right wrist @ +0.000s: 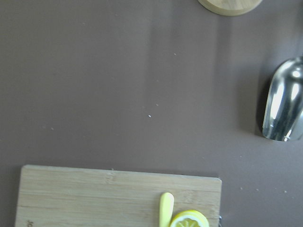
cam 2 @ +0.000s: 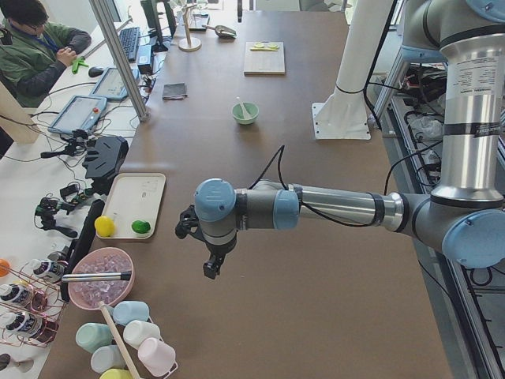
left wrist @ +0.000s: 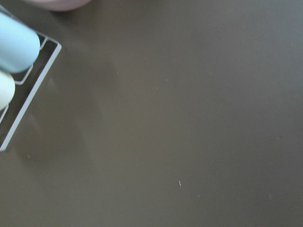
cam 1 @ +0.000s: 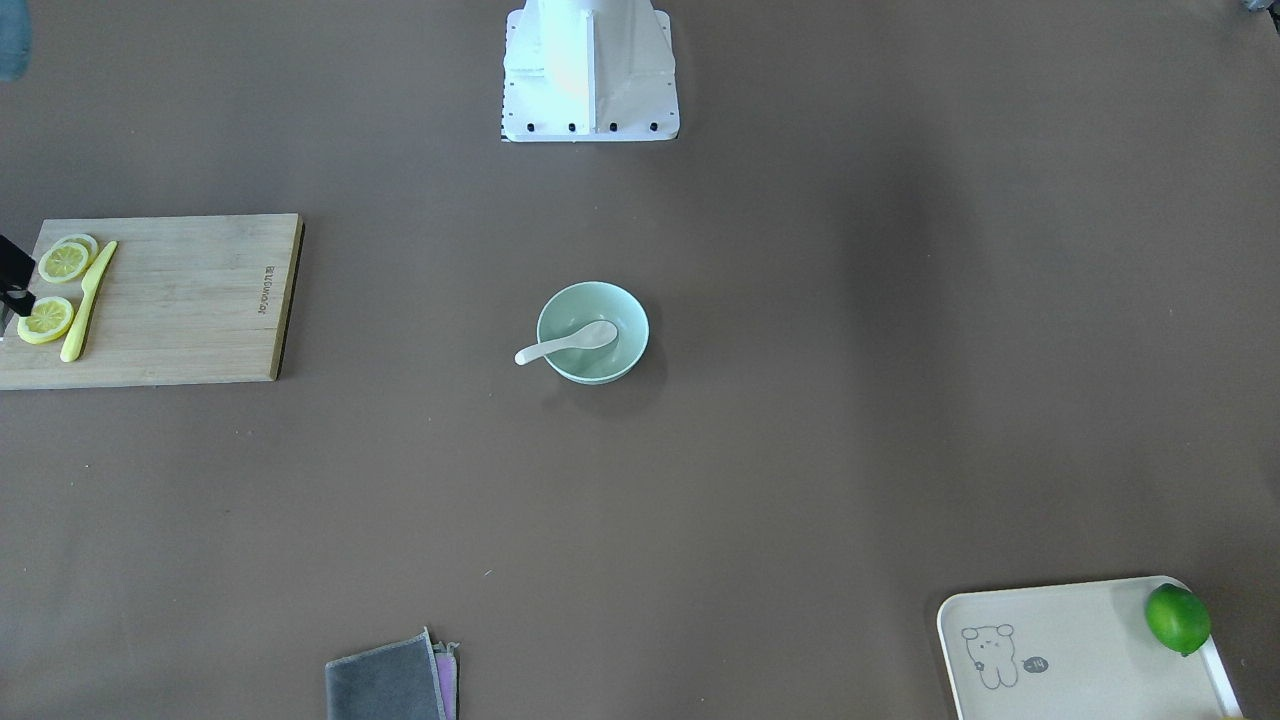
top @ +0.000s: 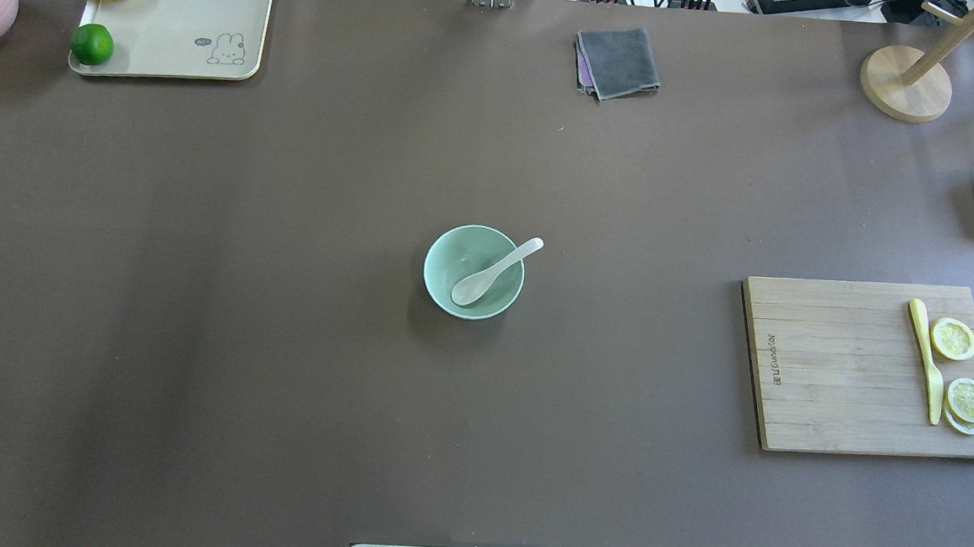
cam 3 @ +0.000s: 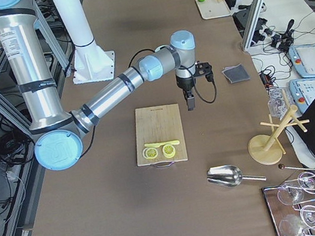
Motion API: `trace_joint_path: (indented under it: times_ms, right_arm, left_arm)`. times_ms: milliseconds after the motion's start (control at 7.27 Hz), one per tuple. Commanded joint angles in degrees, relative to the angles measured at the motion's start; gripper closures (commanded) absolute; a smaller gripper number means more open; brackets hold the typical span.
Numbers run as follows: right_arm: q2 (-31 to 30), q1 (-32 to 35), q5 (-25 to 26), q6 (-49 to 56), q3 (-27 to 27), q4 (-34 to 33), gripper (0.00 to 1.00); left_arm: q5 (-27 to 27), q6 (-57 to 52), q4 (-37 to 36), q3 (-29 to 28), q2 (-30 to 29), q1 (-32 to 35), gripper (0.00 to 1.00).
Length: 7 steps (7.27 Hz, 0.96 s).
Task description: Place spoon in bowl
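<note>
The pale mint-green bowl (top: 447,254) stands at the middle of the table and also shows in the front view (cam 1: 628,315) and the left view (cam 2: 245,115). The white spoon (top: 494,272) lies in it, scoop down inside and handle resting over the rim (cam 1: 560,346). My left gripper (cam 2: 211,267) hangs above the table's left end, far from the bowl; I cannot tell if it is open or shut. My right gripper (cam 3: 191,102) hangs beside the cutting board at the right end. Only a black edge of it shows in the front view (cam 1: 14,280), so its state is unclear.
A wooden cutting board (top: 836,371) with lemon slices (top: 953,339) and a yellow knife (top: 926,359) lies at the right. A cream tray (top: 181,22) holds a lime (top: 93,44) and a lemon. A grey cloth (top: 618,62), a metal scoop (right wrist: 284,101) and a wooden stand (top: 904,83) sit at the far edge.
</note>
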State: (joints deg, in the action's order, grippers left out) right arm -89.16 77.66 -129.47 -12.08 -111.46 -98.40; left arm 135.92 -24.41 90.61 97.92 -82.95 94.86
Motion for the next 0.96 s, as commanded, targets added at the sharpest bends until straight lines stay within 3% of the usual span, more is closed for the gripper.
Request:
trace_joint_path:
  times_ms: [0,138,413,826]
  right_arm:
    - [-6.36,9.48,-1.39,14.31,3.85,0.49,0.00]
    - [-8.03,12.05,-1.57,19.68,5.79,0.49,0.00]
    - [-11.72,13.57,-0.87,20.08,6.25,0.49,0.00]
    - [-12.26,14.54,-1.13,20.08,6.34,0.58,0.00]
  left_arm:
    - [-3.99,0.23,2.83,-0.01,1.30,0.15,0.02]
    - [-3.91,0.24,0.38,0.16,0.51,0.15,0.02]
    - [-3.73,-0.47,-0.44,3.40,2.34,1.02,0.02]
    - [-4.70,-0.11,0.00,4.29,2.97,1.82,0.02]
